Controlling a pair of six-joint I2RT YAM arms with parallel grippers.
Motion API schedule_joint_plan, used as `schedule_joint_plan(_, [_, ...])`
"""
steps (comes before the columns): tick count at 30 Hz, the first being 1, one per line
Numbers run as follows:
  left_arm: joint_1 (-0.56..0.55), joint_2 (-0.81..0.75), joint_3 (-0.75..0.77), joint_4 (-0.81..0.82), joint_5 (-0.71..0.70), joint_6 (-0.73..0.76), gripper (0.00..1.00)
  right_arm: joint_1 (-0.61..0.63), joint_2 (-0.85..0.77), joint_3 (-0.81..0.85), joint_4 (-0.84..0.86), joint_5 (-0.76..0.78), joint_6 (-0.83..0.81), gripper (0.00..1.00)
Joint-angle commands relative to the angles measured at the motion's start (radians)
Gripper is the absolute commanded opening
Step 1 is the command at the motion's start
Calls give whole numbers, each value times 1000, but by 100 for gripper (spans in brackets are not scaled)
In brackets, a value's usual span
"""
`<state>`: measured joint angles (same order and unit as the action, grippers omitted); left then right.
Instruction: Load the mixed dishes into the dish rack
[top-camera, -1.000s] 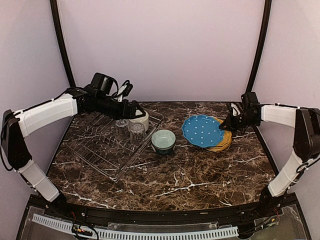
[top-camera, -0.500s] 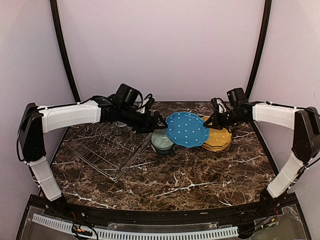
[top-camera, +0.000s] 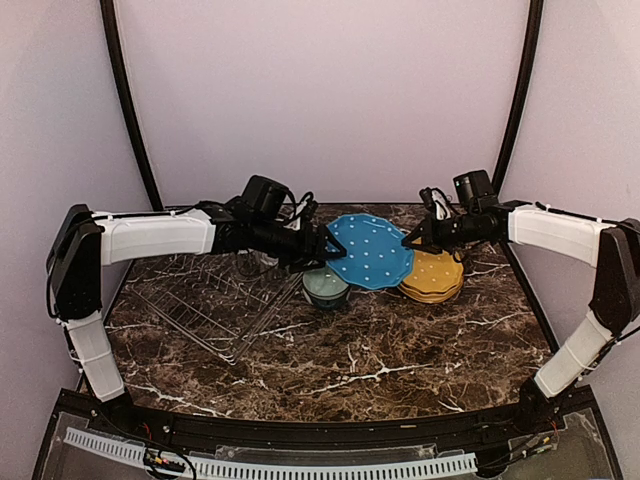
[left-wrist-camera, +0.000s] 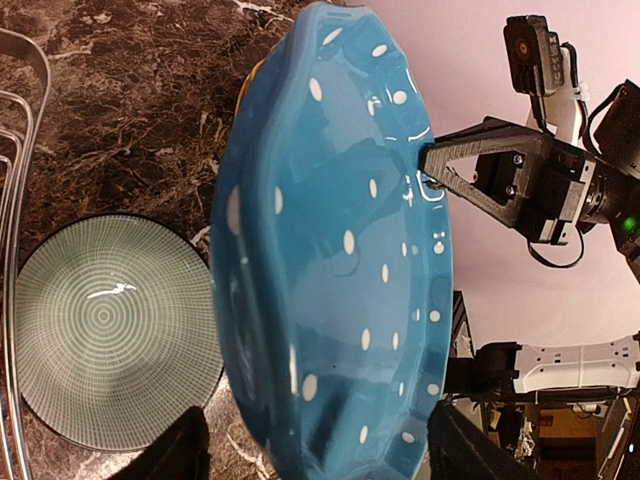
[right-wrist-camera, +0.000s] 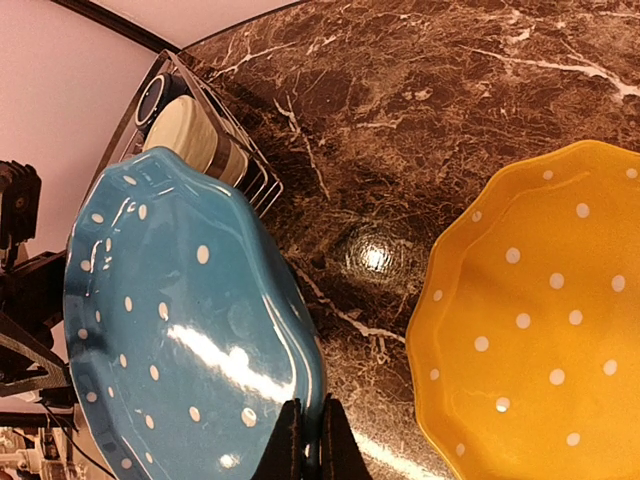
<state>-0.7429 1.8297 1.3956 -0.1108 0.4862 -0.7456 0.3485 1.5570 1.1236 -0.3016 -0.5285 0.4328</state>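
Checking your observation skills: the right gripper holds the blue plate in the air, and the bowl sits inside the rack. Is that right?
Not quite. The bowl stands on the table beside the rack, not inside it, as the top view shows. The right gripper does hold the blue plate in the air.

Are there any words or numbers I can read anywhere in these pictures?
None: no word, number, brand or sign can be read in any view.
The blue dotted plate and the mustard-yellow plate carry only white dots; the pale-teal bowl has only fine rings.
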Motion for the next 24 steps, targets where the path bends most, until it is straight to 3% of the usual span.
schedule_joint_plan(1, [-10,6,-28,64,24,-28,70,19,-60,27,128,-85,48,0])
schedule_joint_plan(14, [-10,1,-42,180,41,-44,30,42,-72,-10,163,-97,65,0])
schedule_joint_plan(21, [-9,-58,-57,203,31,-13,4,45,-81,-25,164,-106,54,0])
schedule_joint_plan(24, [-9,-97,-61,202,16,10,1,44,-80,-26,164,-118,47,2])
